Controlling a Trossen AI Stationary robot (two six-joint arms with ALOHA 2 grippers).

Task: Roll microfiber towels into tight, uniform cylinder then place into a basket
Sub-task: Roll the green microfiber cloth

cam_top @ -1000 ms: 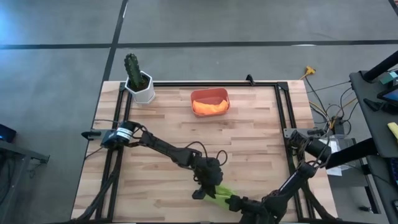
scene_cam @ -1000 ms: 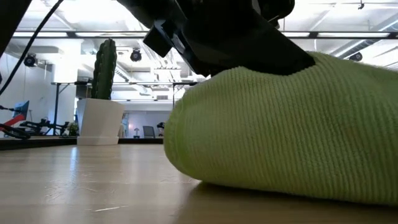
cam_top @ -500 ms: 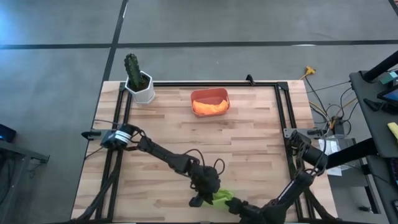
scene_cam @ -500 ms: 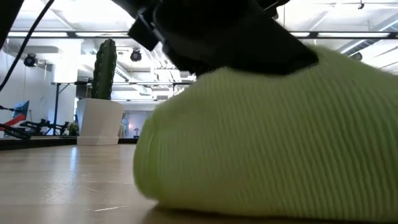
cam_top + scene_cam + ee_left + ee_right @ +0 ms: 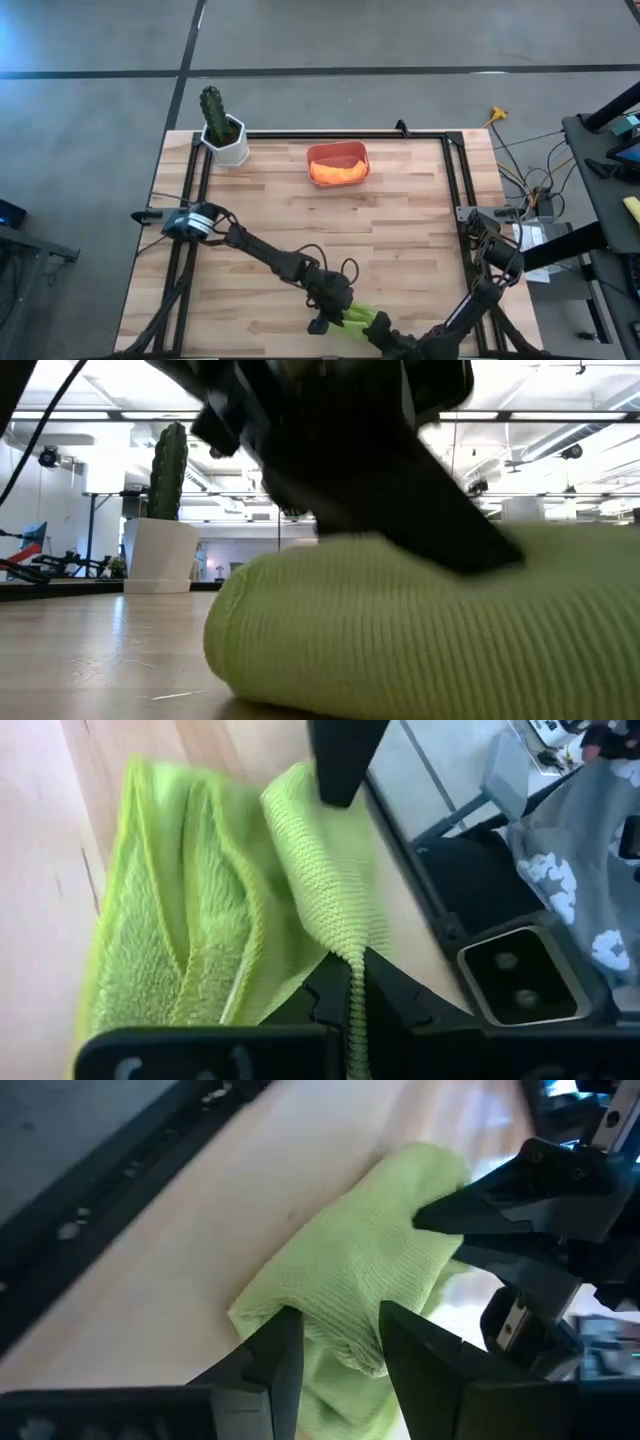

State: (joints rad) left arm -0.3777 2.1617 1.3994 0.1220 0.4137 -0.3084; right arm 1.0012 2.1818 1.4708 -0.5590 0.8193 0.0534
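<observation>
Slid nearer the table's [image 5: 420,210] front edge, the lime green towel [image 5: 357,318] lies rolled, left gripper [image 5: 350,982] pinched on it, right gripper [image 5: 338,1338] narrowly straddling its end.

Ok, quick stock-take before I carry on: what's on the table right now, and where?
Green towel: one, lime green, partly rolled, near edge of table between the grippers.
Orange towel: one, bright orange, inside the basket.
Basket: one, salmon-red, far middle of table.
Cactus pot: one, white with green cactus, far left corner.
Table: one, light wood.
Left gripper: shut on green towel's edge.
Right gripper: around the green towel's end, grip unclear.
</observation>
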